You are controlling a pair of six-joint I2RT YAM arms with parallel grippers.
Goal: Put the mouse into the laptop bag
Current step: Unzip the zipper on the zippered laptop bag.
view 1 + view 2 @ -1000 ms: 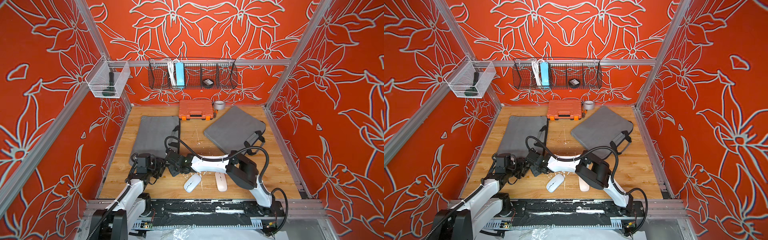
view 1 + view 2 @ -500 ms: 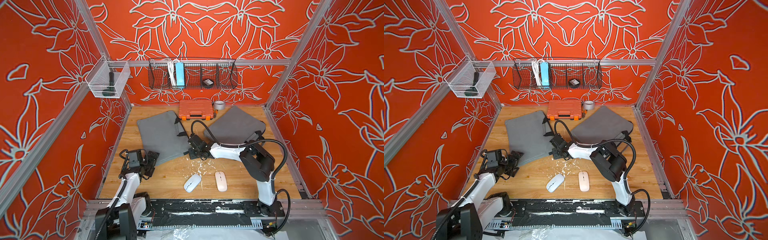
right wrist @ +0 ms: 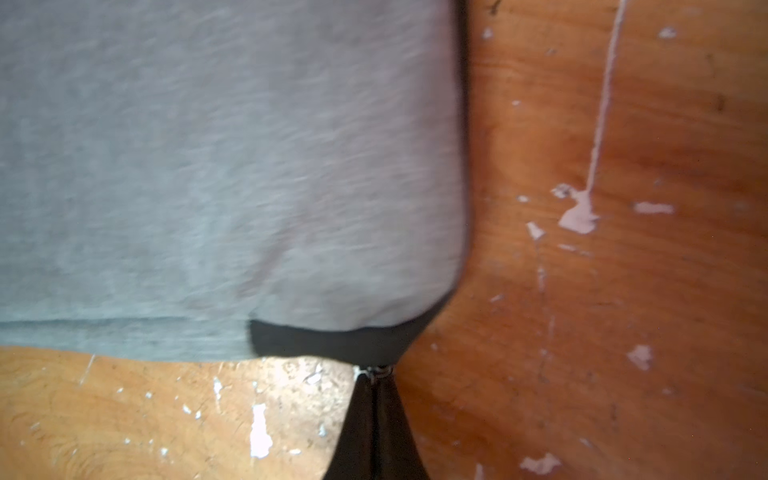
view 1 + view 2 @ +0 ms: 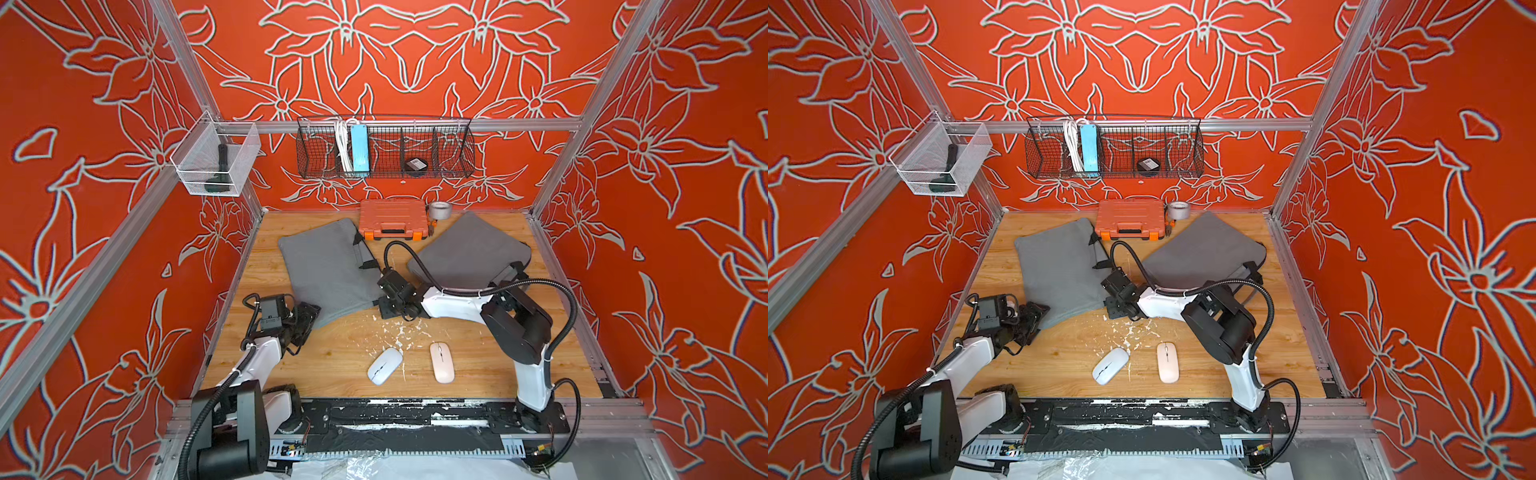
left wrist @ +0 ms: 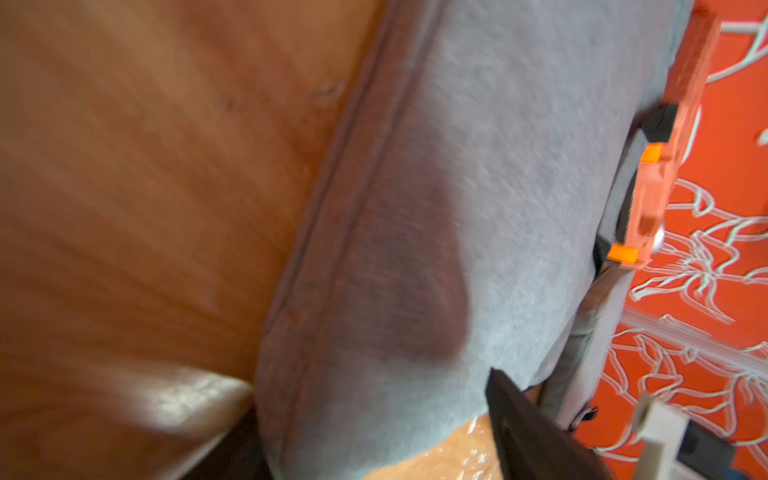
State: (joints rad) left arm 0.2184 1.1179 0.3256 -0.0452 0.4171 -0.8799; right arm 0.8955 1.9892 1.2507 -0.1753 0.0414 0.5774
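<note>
The right pincer (image 3: 376, 380) is shut tight, its tips nipping the small metal zip pull (image 3: 377, 370) at a near corner of the left grey bag (image 4: 328, 270). In both top views it sits right at that corner. From there the two mice lie toward the robot's base, on the bare wooden table (image 4: 332, 365) and clear of the bag. The white mouse (image 4: 385, 365) is almost straight back from the pincer, and the pink mouse (image 4: 441, 362) is just beside it on the robot's right. The white one lies slantwise, its long axis running from near left to far right; the pink one points nearly straight front to back. Neither is touched.

The left pincer (image 4: 305, 316) is at the bag's other near corner, but its wrist view is too blurred to tell how wide it stands or whether it grips the cloth. The right pincer is nearer to both mice, yet it is busy with the zip — so I judge the bag's mouth must be opened first. The pick then calls for jaws set across a mouse's narrow width.
</note>
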